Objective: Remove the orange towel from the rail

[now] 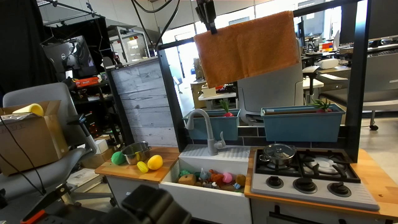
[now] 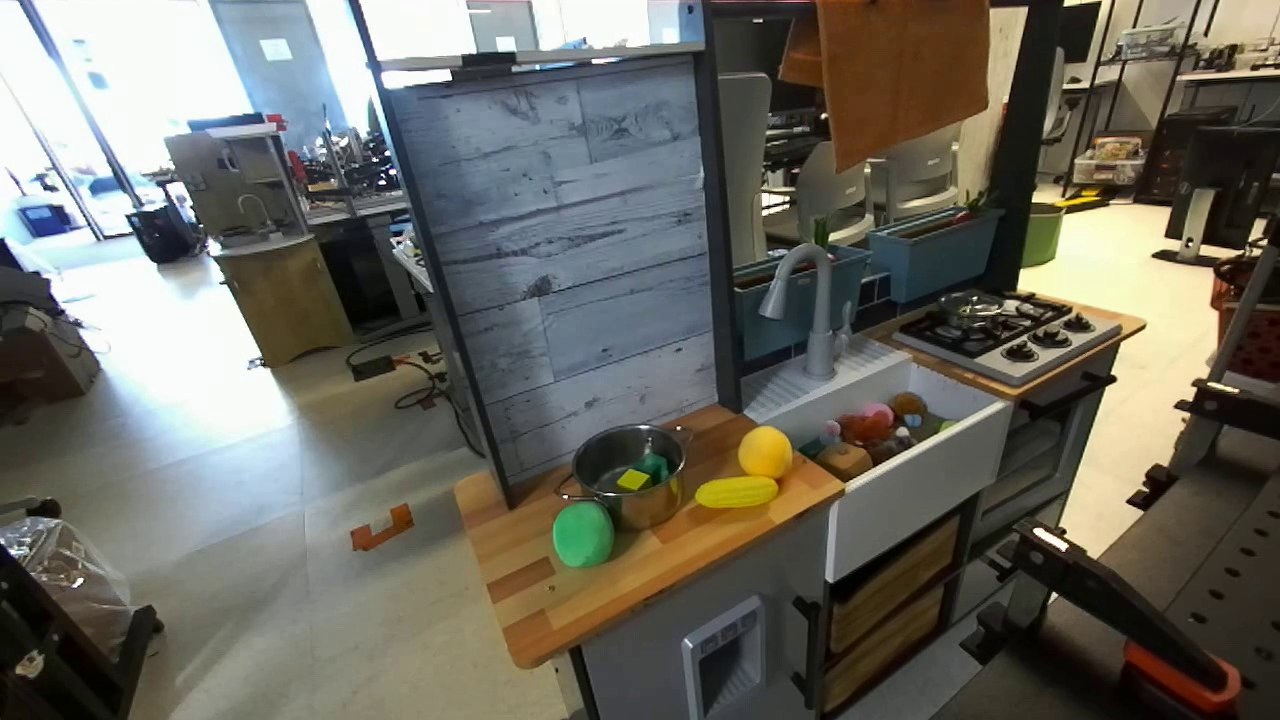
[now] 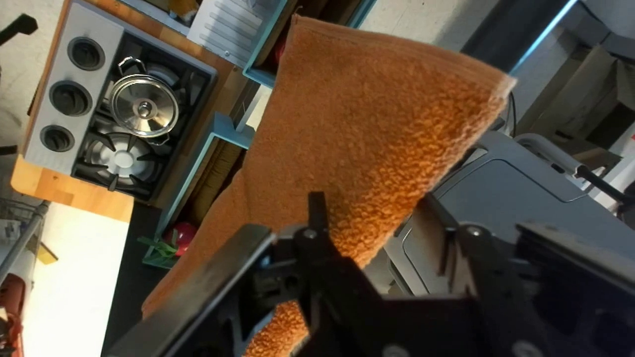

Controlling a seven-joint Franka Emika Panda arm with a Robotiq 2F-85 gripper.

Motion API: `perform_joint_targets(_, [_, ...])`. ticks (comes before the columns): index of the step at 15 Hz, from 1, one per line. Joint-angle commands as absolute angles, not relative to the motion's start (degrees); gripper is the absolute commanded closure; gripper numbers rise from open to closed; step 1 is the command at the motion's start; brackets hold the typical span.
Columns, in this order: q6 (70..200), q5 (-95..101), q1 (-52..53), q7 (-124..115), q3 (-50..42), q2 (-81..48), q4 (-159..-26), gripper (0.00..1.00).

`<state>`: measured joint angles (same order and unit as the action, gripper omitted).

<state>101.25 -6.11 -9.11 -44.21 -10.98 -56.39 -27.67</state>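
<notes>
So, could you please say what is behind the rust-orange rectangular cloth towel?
In an exterior view, the slender dark rail shows at both sides of the towel; between, it is covered. A pale grey panel shows below, its upper part hidden.

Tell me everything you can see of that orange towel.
The orange towel looks like soft, fuzzy terry cloth, rust-coloured and roughly rectangular, with a narrow hemmed edge and a crease down its front. It hangs folded over the dark rail, above the blue planters; a second layer shows behind in an exterior view. The robot's open hand appears to straddle its top fold near one end; whether it touches, I can't tell.
</notes>
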Motion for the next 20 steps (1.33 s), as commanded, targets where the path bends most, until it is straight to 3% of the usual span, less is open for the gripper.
perform_joint_targets(1, [96.6,-3.9,-10.1,-43.4,-9.1,-58.3,-21.1,0.77])
perform_joint_targets(4, [98.8,-3.3,-9.5,-43.0,-8.7,-54.8,-26.5,0.99])
perform_joint_targets(8, [99.1,-3.3,-9.6,-43.0,-8.2,-54.6,-26.5,1.0])
perform_joint_targets(9, [98.8,-3.1,-9.6,-43.1,-8.3,-54.6,-26.6,0.74])
perform_joint_targets(12, [98.5,-2.6,-9.4,-43.3,-8.6,-54.9,-27.0,0.6])
perform_joint_targets(17, [97.0,-1.7,-9.7,-44.3,-9.0,-57.6,-24.0,0.22])
perform_joint_targets(18, [97.3,-1.6,-9.6,-44.3,-9.0,-57.6,-24.2,0.66])
perform_joint_targets(20, [97.5,-1.4,-9.6,-44.4,-9.0,-57.5,-24.6,0.62])
